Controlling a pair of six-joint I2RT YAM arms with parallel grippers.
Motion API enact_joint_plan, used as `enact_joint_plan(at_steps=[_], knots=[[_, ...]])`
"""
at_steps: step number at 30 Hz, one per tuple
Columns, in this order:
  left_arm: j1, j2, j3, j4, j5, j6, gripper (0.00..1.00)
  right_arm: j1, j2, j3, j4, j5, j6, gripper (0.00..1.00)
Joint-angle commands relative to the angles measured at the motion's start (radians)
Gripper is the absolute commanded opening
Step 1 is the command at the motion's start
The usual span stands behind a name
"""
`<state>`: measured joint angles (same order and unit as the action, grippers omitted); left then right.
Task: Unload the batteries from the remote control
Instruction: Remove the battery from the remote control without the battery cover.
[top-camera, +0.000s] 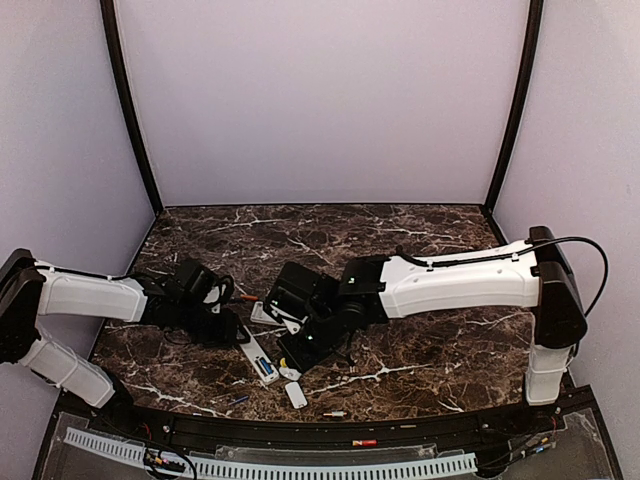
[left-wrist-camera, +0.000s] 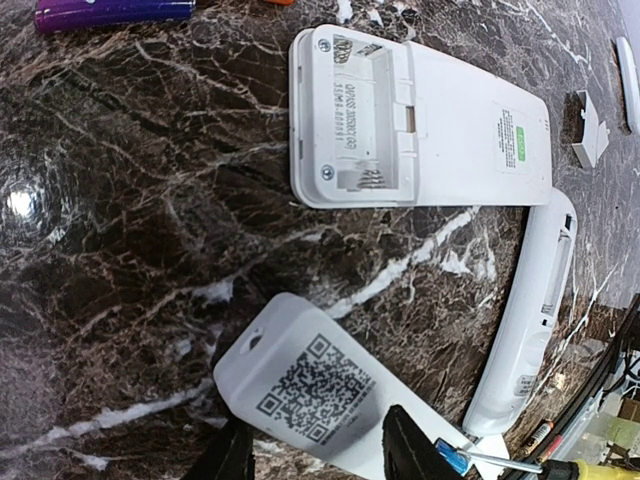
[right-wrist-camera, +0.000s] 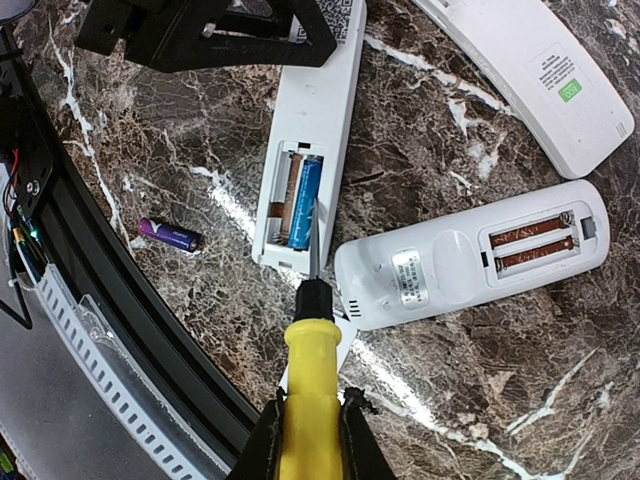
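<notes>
Top ext, L arm: comes in from left; left gripper (top-camera: 235, 330) low over dark marble table (top-camera: 420, 230); jaws not readable from up here.
Top ext, R arm: comes in from right; right gripper (top-camera: 298, 350) low, close to the left one.
Top ext, work item: QR remote (top-camera: 262, 362), slim + white, flat on table btwn the 2 grippers, near front edge; blue battery (top-camera: 267, 369) shows in its open bay.
Top ext, lid: 1 white cover (top-camera: 296, 394) just on the near side of that remote.
L wrist, jaws: dark fingers (left-wrist-camera: 415, 450) sit either side of QR remote's labelled end, part open, not gripping it yet.
L wrist, beyond: green-sticker remote (left-wrist-camera: 450, 110), back up, bay open w/ springs showing.
L wrist, right side: long white remote (left-wrist-camera: 530, 330), top end touching the green-sticker remote.
L wrist, corner: screwdriver (left-wrist-camera: 585, 472) enters bottom right, shaft pointing at the blue battery.
R wrist, jaws: clamped on screwdriver's yellow handle.
R wrist, tip: inside QR remote's bay, at blue battery's right edge.
R wrist, bay: blue battery in right slot, left slot (right-wrist-camera: 285, 195) alongside empty.
R wrist, neighbour: two-cell remote (right-wrist-camera: 430, 275) just right of the shaft, back up, orange pair (right-wrist-camera: 530, 245) sitting in its bay.
R wrist, loose: purple battery (right-wrist-camera: 168, 234) on table left of QR remote, near the black rim.
R wrist, top: left gripper over QR remote's far end; green-sticker remote top right.
</notes>
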<state>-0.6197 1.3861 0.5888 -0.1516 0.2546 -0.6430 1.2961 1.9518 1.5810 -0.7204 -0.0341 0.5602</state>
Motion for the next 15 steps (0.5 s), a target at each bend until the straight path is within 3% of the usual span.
enact_joint_plan(at_steps=[1,15], knots=[[0.002,-0.022,0.011,-0.040,0.009,0.012,0.43,0.009,0.048,-0.050,0.072,-0.043,0.015,0.00],[0.003,-0.024,0.038,-0.063,0.007,0.016,0.43,0.009,0.013,-0.079,0.108,-0.054,0.027,0.00]])
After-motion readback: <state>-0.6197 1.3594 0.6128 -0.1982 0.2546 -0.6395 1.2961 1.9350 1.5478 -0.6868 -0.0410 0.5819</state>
